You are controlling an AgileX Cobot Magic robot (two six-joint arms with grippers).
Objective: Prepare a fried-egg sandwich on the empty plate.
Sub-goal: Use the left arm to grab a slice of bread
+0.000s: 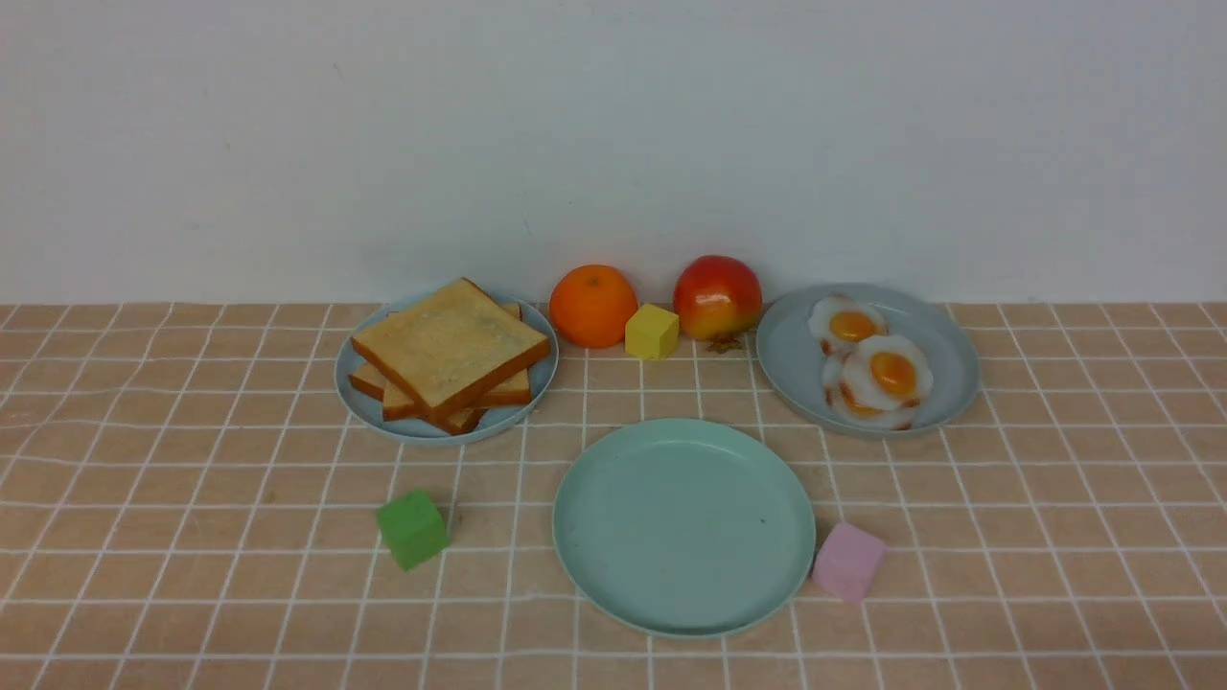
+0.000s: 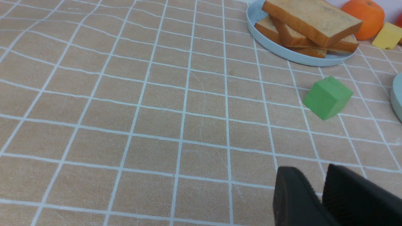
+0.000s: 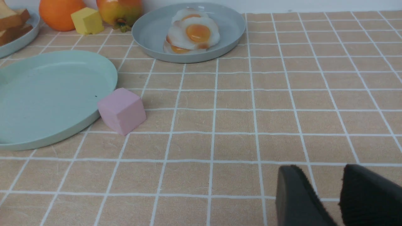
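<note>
We judge that the sandwich is not yet started. The mint-green plate (image 1: 685,527) lies bare at the near centre of the worktop (image 1: 192,479), within reach of both arms, which suits it as the place to build on.

The toast slices (image 1: 451,350) sit in a skewed stack on the pale blue plate (image 1: 345,383) at the far left, so the top slice overhangs and offers its edges to a grasp. The fried eggs (image 1: 887,374) overlap one another on the grey-blue plate (image 1: 796,374) at the far right. We take it that the bread falls to the left arm and the egg to the right.

Neither arm shows in the front view. In its wrist view the left gripper (image 2: 314,171) hangs low over bare worktop, its jaws a little apart with nothing between them. The right gripper (image 3: 323,169) does likewise on its side, jaws parted wider and empty.

The rest looks like clutter. An orange (image 1: 592,305), a yellow cube (image 1: 652,332) and a red fruit (image 1: 717,297) line the far edge. A green cube (image 1: 412,528) lies near the bread, and a pink cube (image 1: 848,561) rests right against the mint-green plate's right rim, where a lowering arm could nudge it.
</note>
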